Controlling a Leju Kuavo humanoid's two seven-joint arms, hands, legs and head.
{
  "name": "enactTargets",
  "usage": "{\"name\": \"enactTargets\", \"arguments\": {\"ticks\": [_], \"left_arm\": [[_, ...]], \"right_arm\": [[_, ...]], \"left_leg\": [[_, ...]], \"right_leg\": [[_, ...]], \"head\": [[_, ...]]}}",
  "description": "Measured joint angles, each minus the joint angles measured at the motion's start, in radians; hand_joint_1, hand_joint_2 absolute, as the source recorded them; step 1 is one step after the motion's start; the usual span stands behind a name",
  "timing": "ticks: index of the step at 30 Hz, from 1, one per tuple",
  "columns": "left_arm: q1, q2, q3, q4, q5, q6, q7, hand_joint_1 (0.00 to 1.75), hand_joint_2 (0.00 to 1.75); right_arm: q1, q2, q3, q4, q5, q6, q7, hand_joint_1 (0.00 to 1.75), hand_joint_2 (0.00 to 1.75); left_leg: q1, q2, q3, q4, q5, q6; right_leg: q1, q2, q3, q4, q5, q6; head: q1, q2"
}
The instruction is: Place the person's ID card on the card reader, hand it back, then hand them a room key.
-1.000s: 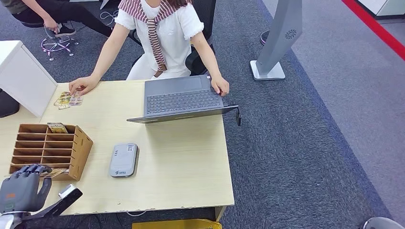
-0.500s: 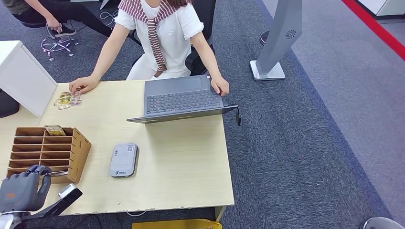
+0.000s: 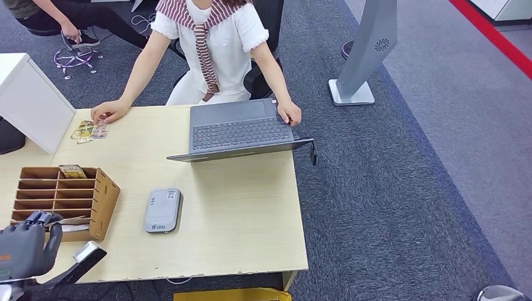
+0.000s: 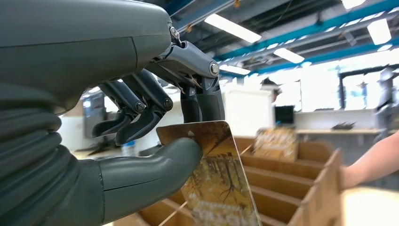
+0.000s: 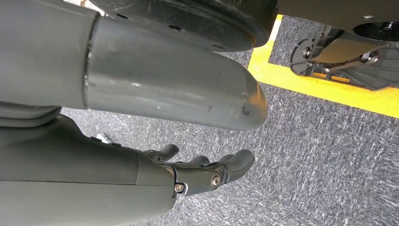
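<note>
Room key card, glossy with a brown woodland print (image 4: 217,181), is pinched between the thumb and dark fingers (image 4: 203,104) of the left hand (image 3: 25,248), held just above the near slots of the brown cardboard slotted organiser (image 3: 100,194) at the table's (image 3: 244,213) near left corner. Compared with a second ago, the left hand has drawn back toward the near edge and lifted off the organiser, card coming with it. Judgement: the key is extracted; the handover step is what remains.

Person's hand (image 3: 110,111) rests at the far left edge beside small printed cards (image 3: 89,130), well apart from the robot. The reach across will be long.

Grey rounded card reader (image 3: 162,210) lies bare mid-table, nothing on it. Open grey laptop (image 3: 241,128) sits at the far edge.

Right hand (image 5: 202,172) hangs over grey carpet, fingers loosely apart, grasping nothing.
</note>
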Motion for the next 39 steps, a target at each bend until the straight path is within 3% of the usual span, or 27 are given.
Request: {"name": "enactTargets", "arguments": {"ticks": [10,20,23,27,32,39], "left_arm": [[0.035,0.003,0.000,-0.134,-0.022,0.005,0.002,1.75,1.75],[0.035,0.041,0.002,-0.241,0.009,0.002,-0.011,1.75,1.75],[-0.078,0.042,0.000,-0.198,0.024,-0.007,-0.020,1.75,1.75],[-0.362,0.031,-0.032,0.013,0.022,-0.009,-0.033,1.75,1.75],[-0.696,-0.033,-0.113,0.311,0.002,-0.006,-0.038,1.75,1.75],[-0.946,-0.125,-0.195,0.579,-0.031,-0.003,-0.001,1.75,1.75]], "right_arm": [[0.000,0.000,-0.003,0.000,-0.011,-0.001,-0.001,0.00,0.00],[0.000,0.000,-0.017,0.000,-0.007,0.001,-0.007,0.00,0.00],[-0.003,0.000,-0.016,0.000,0.017,0.005,-0.008,0.00,0.00],[-0.021,0.000,-0.003,0.000,0.050,0.016,-0.006,0.00,0.00],[-0.045,0.003,0.022,0.000,0.074,0.025,0.008,0.00,0.00],[-0.056,0.008,0.052,0.000,0.094,0.036,0.021,0.00,0.00]], "left_leg": [[0.000,0.000,0.000,0.000,0.000,0.000],[0.000,-0.001,0.000,0.000,0.000,0.000],[0.000,-0.006,-0.001,0.000,0.003,0.000],[-0.001,-0.010,-0.003,0.001,0.009,-0.001],[-0.001,-0.008,-0.004,0.001,0.012,-0.003],[-0.001,-0.005,-0.004,0.002,0.013,-0.003]], "right_leg": [[0.000,0.000,0.000,0.000,0.000,0.000],[0.001,-0.001,0.000,0.000,0.000,0.000],[0.001,-0.007,0.000,0.000,0.001,0.000],[0.001,-0.011,-0.001,-0.001,0.006,-0.001],[0.001,-0.010,-0.002,-0.001,0.012,-0.003],[0.001,-0.007,-0.003,-0.001,0.013,-0.003]], "head": [[0.000,0.000],[0.000,0.000],[0.000,0.000],[0.000,0.000],[0.000,0.000],[0.000,0.000]]}}
